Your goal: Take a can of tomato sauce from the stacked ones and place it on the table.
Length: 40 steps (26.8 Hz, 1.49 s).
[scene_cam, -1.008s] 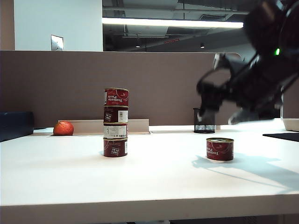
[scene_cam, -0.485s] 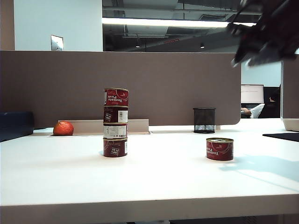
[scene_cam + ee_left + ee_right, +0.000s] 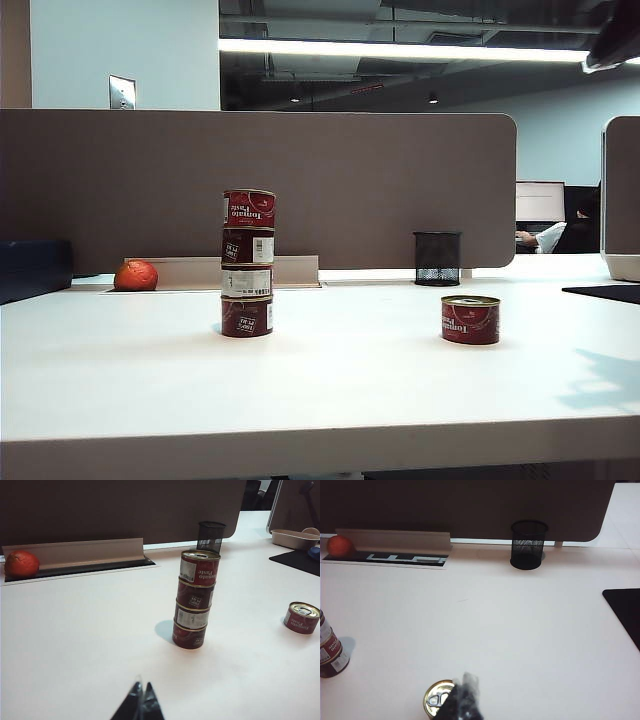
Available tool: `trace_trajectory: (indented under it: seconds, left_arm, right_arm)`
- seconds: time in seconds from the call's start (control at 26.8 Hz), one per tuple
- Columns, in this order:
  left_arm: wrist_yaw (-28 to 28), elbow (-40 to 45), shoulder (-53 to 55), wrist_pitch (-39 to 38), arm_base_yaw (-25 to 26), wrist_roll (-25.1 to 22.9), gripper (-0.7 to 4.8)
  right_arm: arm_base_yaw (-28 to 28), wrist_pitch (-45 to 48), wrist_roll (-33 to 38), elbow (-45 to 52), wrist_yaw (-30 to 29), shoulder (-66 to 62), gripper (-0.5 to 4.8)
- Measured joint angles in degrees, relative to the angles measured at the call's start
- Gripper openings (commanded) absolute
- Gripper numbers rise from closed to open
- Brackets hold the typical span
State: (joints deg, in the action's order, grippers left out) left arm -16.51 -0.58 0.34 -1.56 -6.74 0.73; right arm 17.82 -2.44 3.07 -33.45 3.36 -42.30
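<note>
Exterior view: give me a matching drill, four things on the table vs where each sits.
Things:
1. single tomato sauce can
2. stack of four cans
3. black mesh cup
4. orange-red fruit

Places:
A. far left, by the partition
B. left of centre, mid-table
C. right of centre, alone on the table
D. at the back, behind the single can

Pairs: 1-C, 2-B, 3-D, 4-A

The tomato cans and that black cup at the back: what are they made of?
The tomato cans, stacked and single, look like metal: silvery rims, a gold pull-tab lid, with a glossy dark-red label, probably paper or print. The black cup seems wire mesh, since light shows through its walls. They stand on a smooth off-white table, likely laminate.
</note>
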Motion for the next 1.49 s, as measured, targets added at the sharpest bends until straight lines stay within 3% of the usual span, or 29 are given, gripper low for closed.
trace_trajectory:
  seconds: [0.11,0.22,0.49,1.16,1.49]
  left_arm:
    - [0.0,0.0,0.0,0.0,0.0,0.0,-0.06]
    - [0.0,0.0,0.0,0.0,0.0,0.0,-0.06]
    - [0.0,0.0,0.0,0.0,0.0,0.0,-0.06]
    - [0.6,0.0,0.0,0.0,0.0,-0.1,-0.06]
    - [4.8,0.0,0.0,0.0,0.0,-5.0,-0.06]
  right_arm:
    - [-0.6,0.0,-0.2,2.6,0.0,3.0,-0.08]
    - [-4.7,-1.9,-0.4,4.9,-0.1,6.6,-0.08]
    - [-12.2,-3.9,-0.2,6.1,-6.2,12.3,-0.09]
    - [-11.8,-3.9,1.4,25.7,-5.9,37.7,-0.09]
    - [-11.7,-3.0,1.2,30.7,-5.9,42.2,-0.09]
